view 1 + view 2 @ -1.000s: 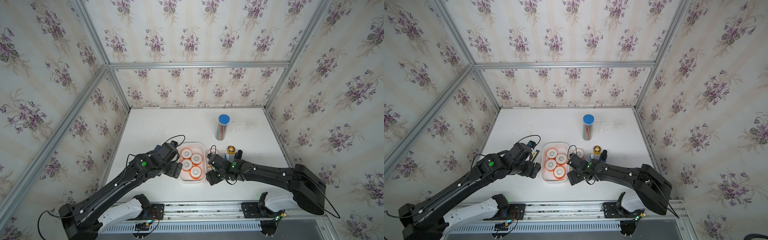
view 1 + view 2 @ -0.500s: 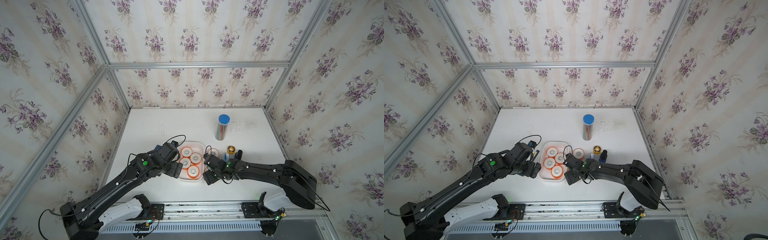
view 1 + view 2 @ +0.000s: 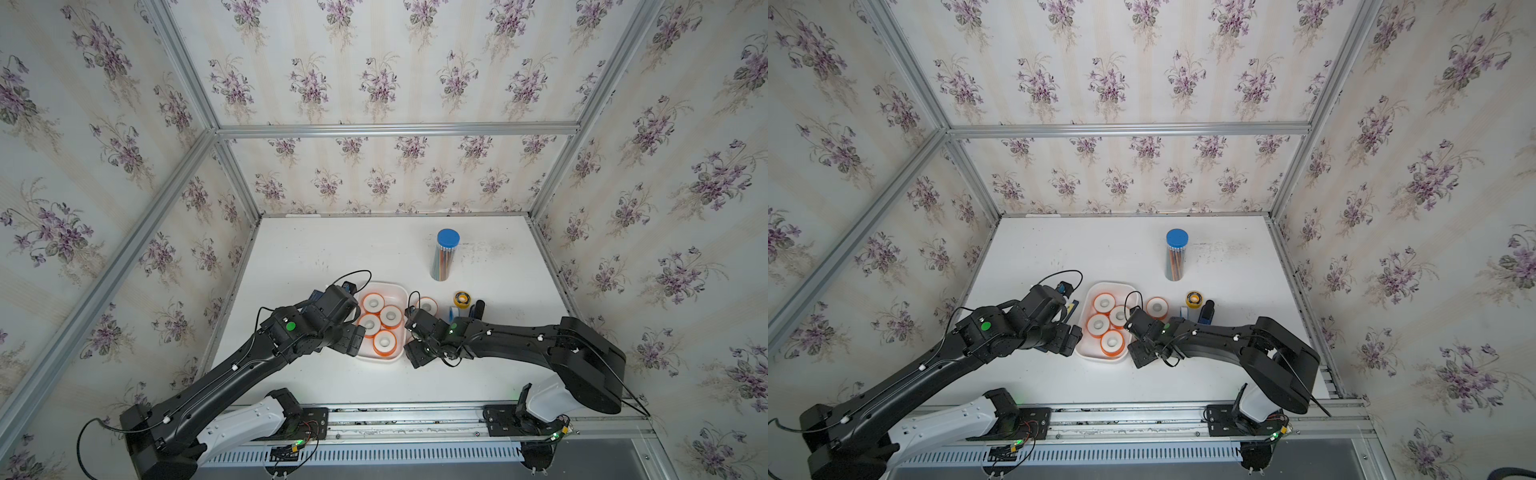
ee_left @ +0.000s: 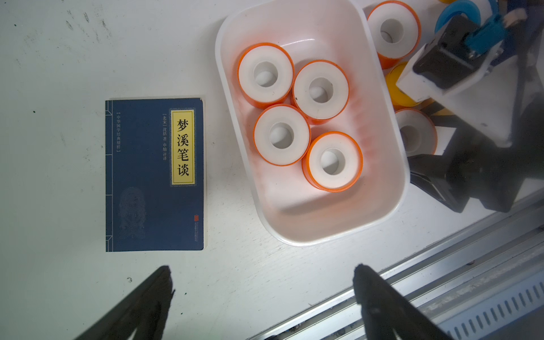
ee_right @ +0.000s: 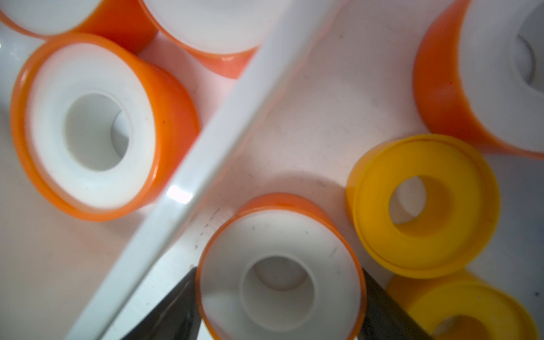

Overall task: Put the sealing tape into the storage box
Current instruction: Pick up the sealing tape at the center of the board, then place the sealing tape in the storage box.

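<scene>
My right pincer [image 5: 279,272] stands about one roll wide, with a dark finger [image 5: 173,312] on each side of an orange-rimmed roll [image 5: 279,282] of the sealing tape. That roll stands hole-up on the table [image 5: 309,123], just outside the long wall of the storage box [image 5: 206,153]. I see no gap between the finger edges and the roll's rim, but I cannot tell whether they press on it or only flank it. My left pincer [image 4: 262,269] is spread wide and holds nothing. Its two tips hang over bare table near the navy booklet [image 4: 153,176] and the box, touching neither. Four other orange-rimmed rolls [image 4: 321,89] lie hole-up inside the box, touching one another. A sixth orange roll [image 3: 427,306] stands on the table just beyond my right wrist. Two yellow rolls [image 5: 424,206] sit close beside the flanked one, and a black-and-yellow roll [image 3: 461,298] lies farther to the right. In both top views my right wrist covers the flanked roll, the yellow pair and my own fingers, so only the wrist cameras show them. The right wrist view is blurred throughout, it shows only the ends of my fingers, and its edge cuts off the second yellow roll. My left arm hides nearly all of the booklet from above. A small blue-and-white thing [image 3: 452,312] beside a blue-and-black bar [image 3: 478,309] is too small to make out.
</scene>
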